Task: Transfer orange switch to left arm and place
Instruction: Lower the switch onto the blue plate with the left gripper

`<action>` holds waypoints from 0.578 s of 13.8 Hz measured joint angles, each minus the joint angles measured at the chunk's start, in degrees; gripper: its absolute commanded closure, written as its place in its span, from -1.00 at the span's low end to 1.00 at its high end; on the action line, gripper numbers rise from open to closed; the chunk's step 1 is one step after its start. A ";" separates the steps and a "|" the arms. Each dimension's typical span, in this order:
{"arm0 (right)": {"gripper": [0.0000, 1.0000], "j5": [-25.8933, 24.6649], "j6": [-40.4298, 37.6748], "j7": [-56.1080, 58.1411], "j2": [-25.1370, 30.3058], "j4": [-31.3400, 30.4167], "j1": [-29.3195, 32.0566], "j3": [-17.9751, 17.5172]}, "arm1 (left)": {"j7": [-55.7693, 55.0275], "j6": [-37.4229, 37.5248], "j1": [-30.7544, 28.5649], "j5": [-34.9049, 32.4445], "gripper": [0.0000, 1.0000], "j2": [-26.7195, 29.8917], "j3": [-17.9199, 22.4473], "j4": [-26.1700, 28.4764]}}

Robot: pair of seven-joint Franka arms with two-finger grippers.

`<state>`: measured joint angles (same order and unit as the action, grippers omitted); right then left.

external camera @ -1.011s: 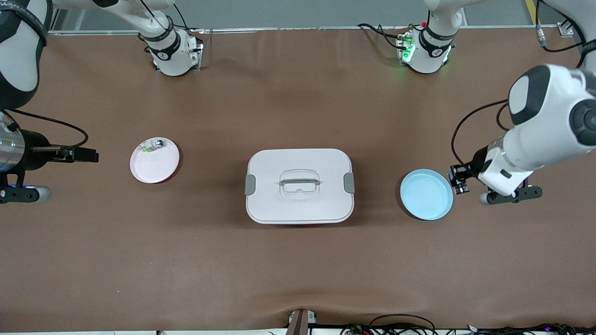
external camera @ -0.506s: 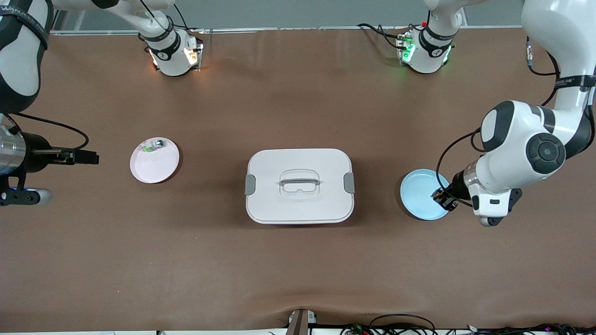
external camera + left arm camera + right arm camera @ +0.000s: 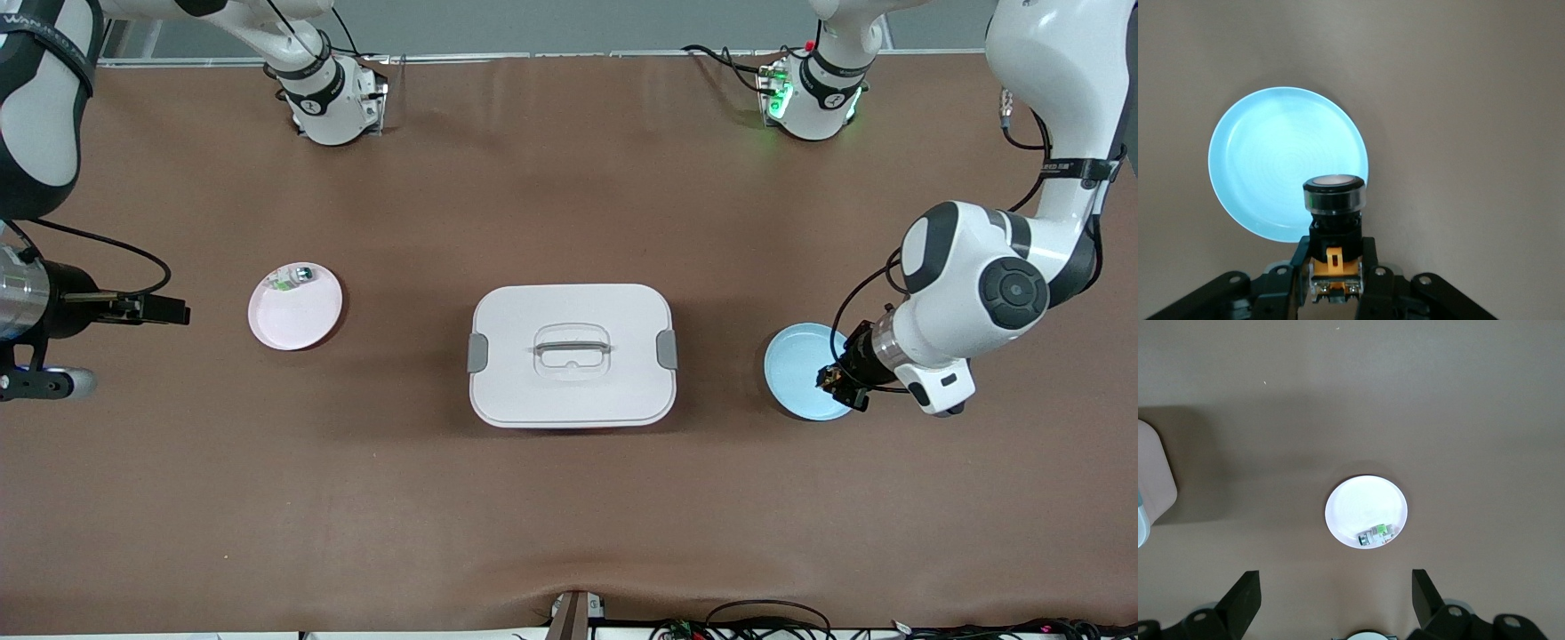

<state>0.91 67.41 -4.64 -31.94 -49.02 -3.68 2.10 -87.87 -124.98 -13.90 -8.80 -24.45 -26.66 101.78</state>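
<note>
Left hand [image 3: 838, 382] grips the orange switch [image 3: 1334, 213] over the blue plate [image 3: 800, 373]; right hand [image 3: 164, 310] waits wide open.

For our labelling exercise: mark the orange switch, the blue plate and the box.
orange switch [image 3: 1334, 200]: left wrist view, side of its black cap.
blue plate [image 3: 796, 366]: front view, bare middle of the dish.
box [image 3: 533, 396]: front view, flat lid near the front edge.

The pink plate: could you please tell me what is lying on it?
On the pink plate lies one small silver-and-green part, near the rim toward the robots' bases. The rest of its surface is bare. Whatever is under the plate is hidden.
</note>
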 measured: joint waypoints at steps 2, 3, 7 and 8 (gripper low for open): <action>-1.00 0.02 1.67 0.00 0.00 -0.86 0.00 -0.01 | -5.84 -1.15 -0.01 -2.09 0.99 0.04 0.00 1.33; -1.00 0.02 2.19 -0.01 0.00 -1.18 0.00 -0.01 | -8.33 -1.94 0.00 -2.96 0.99 0.09 0.00 2.04; -1.00 -0.02 2.30 -3.55 0.22 -1.40 -0.04 0.00 | -14.34 -4.48 0.00 -5.00 0.98 0.13 -0.01 4.86; -1.00 -0.01 2.35 -4.58 0.63 -1.31 -0.01 0.02 | -14.58 -4.80 0.00 -5.03 0.98 0.15 -0.01 5.75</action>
<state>0.90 69.76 -9.22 -31.31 -50.33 -3.69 2.12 -102.45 -129.79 -13.90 -13.83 -24.30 -26.66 107.53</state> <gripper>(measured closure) 0.000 0.665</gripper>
